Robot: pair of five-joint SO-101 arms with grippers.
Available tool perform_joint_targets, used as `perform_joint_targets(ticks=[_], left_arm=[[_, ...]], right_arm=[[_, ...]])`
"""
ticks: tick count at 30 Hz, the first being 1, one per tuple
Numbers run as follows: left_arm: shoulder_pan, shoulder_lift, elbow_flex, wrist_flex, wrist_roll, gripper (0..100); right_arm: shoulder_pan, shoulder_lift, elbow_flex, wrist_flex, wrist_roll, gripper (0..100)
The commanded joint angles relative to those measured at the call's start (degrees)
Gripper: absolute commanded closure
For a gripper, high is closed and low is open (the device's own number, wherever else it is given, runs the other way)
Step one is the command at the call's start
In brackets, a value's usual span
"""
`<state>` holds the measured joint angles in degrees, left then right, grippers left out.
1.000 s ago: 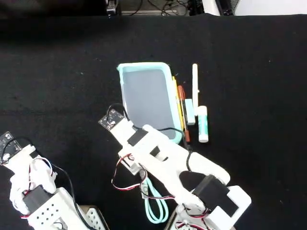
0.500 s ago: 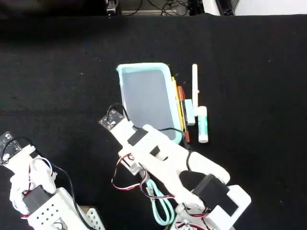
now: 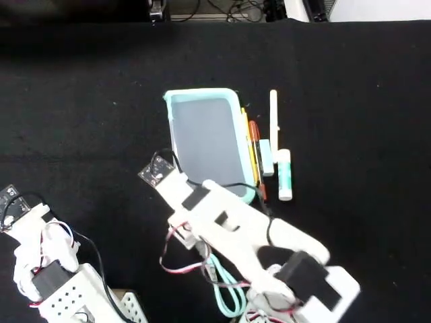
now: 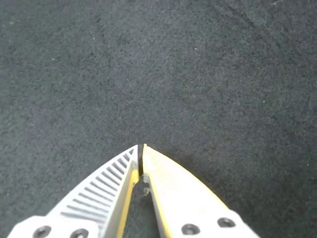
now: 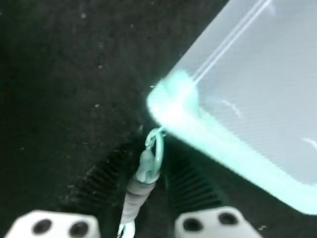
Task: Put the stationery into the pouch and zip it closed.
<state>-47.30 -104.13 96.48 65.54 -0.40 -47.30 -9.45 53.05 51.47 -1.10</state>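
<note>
At the near corner of the pouch [image 5: 257, 99], my right hand [image 5: 147, 156] sits low with its two fingers closed on the zip pull [image 5: 148, 166]. The fingers are all but shut, so I judge the hand is clamping the pull rather than straddling it. A mint strap [image 3: 225, 293] runs back from that corner, away from the pouch and under my right arm.

Over the last second that arm has swung a little: its elbow has drifted out, the wrist has drawn slightly off the pouch, and the strap loop has slid along with it. The pouch has stayed put.

Just beside the pouch's long edge lie the pens [image 3: 254, 155], a pale block [image 3: 267, 156], a white stick [image 3: 273, 114] and a glue stick [image 3: 285, 175], all unmoved and all outside. To my mind the zip comes first, and nothing is packed yet.

Well apart from the pouch, my left hand [image 4: 141, 148] is closed tip to tip on nothing, over the bare black surface [image 3: 350, 101].
</note>
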Motion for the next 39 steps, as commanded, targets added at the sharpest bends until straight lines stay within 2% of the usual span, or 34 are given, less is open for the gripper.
perform_joint_targets(ticks=[1, 4, 7, 11, 15, 17, 22, 28, 35, 39], left_arm=[[-0.5, -0.2, 0.8, -0.5, 0.6, 96], [-0.5, -0.2, 0.8, -0.5, 0.6, 96], [-0.5, -0.2, 0.8, -0.5, 0.6, 96], [-0.5, -0.2, 0.8, -0.5, 0.6, 96], [-0.5, -0.2, 0.8, -0.5, 0.6, 96], [-0.5, -0.2, 0.8, -0.5, 0.6, 96], [-0.5, -0.2, 0.8, -0.5, 0.6, 96], [-0.5, -0.2, 0.8, -0.5, 0.6, 96], [-0.5, -0.2, 0.8, -0.5, 0.6, 96], [-0.5, -0.2, 0.8, -0.5, 0.6, 96]], right_arm=[[-3.8, -6.5, 5.9, -2.0, 0.6, 98.6], [-3.8, -10.9, 8.5, -1.9, 0.8, 98.5], [-3.3, -11.6, 9.6, -2.0, 4.4, 98.3], [1.5, -9.3, 9.6, -2.1, 7.6, 97.1], [4.4, -6.4, 8.4, 0.2, 9.1, 83.7], [4.4, -5.1, 7.3, 1.8, 9.1, 81.1], [4.7, -2.3, 7.2, 2.5, 9.1, 87.0], [4.9, 0.6, 3.6, 5.3, 9.1, 89.0], [10.6, 2.8, -1.1, 7.1, 19.3, 93.6], [10.5, 0.2, -1.2, 6.9, 19.6, 98.8]])
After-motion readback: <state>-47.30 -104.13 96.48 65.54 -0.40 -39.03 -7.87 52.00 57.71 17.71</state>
